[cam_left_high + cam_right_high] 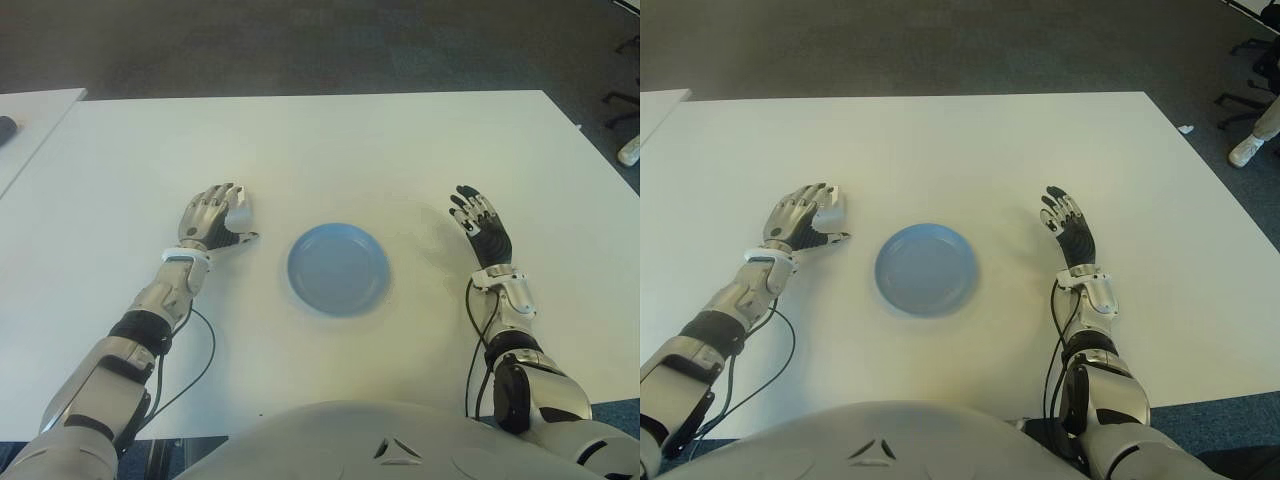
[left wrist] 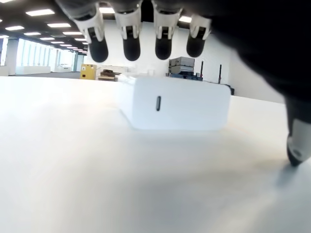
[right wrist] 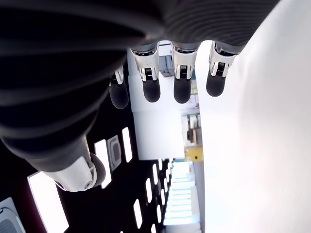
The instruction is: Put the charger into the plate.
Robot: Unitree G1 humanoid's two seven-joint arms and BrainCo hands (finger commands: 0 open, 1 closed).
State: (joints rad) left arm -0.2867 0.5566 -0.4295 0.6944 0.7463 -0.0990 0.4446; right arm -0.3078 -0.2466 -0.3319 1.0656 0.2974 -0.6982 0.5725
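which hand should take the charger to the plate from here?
Left. The left hand is already around the white charger, fingers above it and not yet closed, just left of the blue plate. The right hand is open on the plate's far side, away from the charger.

in the eye views the left hand (image 1: 212, 222) covers only part of the white charger (image 1: 238, 213), leaving much of it showing between the fingers and thumb; whether the fingertips (image 2: 131, 48) touch its top cannot be told from the left wrist view. a dark object (image 1: 6, 128) on the neighbouring table is cut off by the edge, as is a shoe (image 1: 1245, 150) on the floor
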